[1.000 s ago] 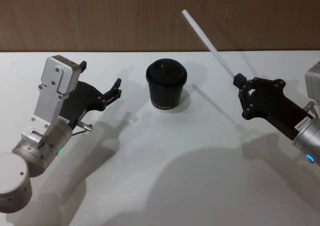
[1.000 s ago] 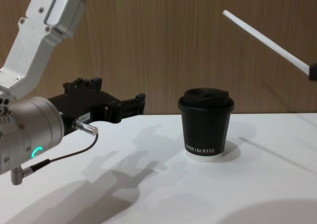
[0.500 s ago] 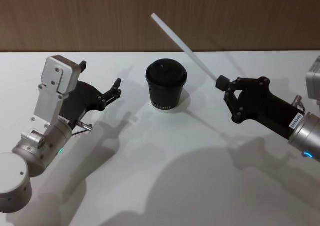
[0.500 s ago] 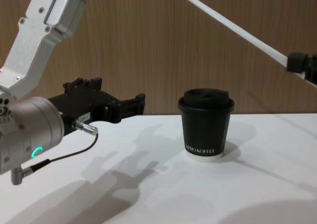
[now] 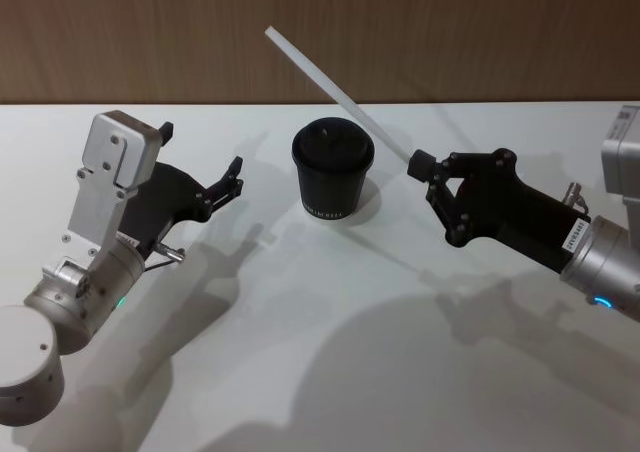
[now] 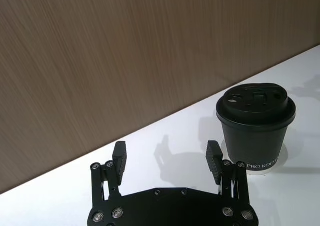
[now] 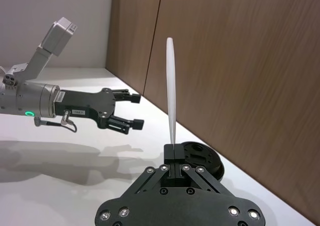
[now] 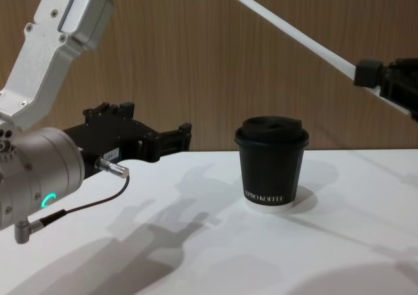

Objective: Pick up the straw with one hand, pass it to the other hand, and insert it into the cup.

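The black cup (image 5: pixel 333 170) (image 8: pixel 272 164) (image 6: pixel 256 124) with its black lid stands upright on the white table (image 5: pixel 330 312). My right gripper (image 5: pixel 421 164) (image 8: pixel 364 73) (image 7: pixel 172 151) is shut on one end of the long white straw (image 5: pixel 330 82) (image 8: pixel 281 29) (image 7: pixel 171 97). It holds the straw in the air, slanting up and to the left over the cup. My left gripper (image 5: pixel 233 175) (image 8: pixel 176 136) (image 6: pixel 166 156) stays open and empty to the left of the cup, a short way above the table.
A wood-panelled wall (image 5: pixel 320 32) runs along the table's far edge. A thin black cable (image 8: pixel 85 207) loops under my left wrist.
My right gripper has carried the straw leftward toward the cup, and the straw's free end now reaches past the cup's left side. The left arm has not moved.
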